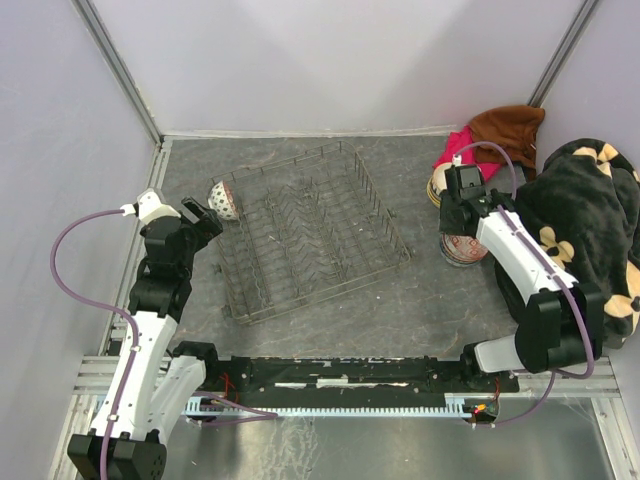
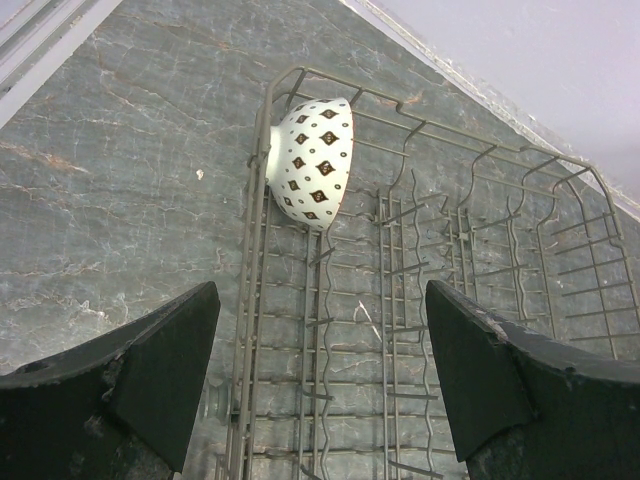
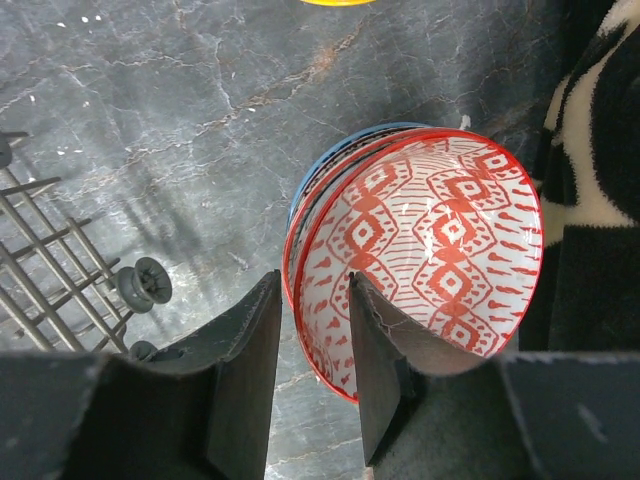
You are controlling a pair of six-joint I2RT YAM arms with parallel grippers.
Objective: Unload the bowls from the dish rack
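Note:
The grey wire dish rack (image 1: 310, 235) lies mid-table and holds one bowl, white with dark diamonds (image 1: 222, 198), standing on edge in its far left corner. It also shows in the left wrist view (image 2: 314, 163), with the rack (image 2: 420, 300) below. My left gripper (image 1: 205, 218) (image 2: 321, 292) is open and empty, above the rack's left end and short of that bowl. My right gripper (image 1: 458, 230) (image 3: 315, 285) is partly open at the rim of a red-lattice bowl (image 3: 440, 230). This bowl sits tilted on top of a stack of bowls (image 1: 465, 250) right of the rack.
A yellow bowl (image 1: 437, 190) sits behind the stack. Red and brown cloths (image 1: 500, 130) and a black-and-cream blanket (image 1: 590, 220) lie at the right wall. The rack's corner and wheel (image 3: 140, 283) are left of the stack. Walls enclose the table.

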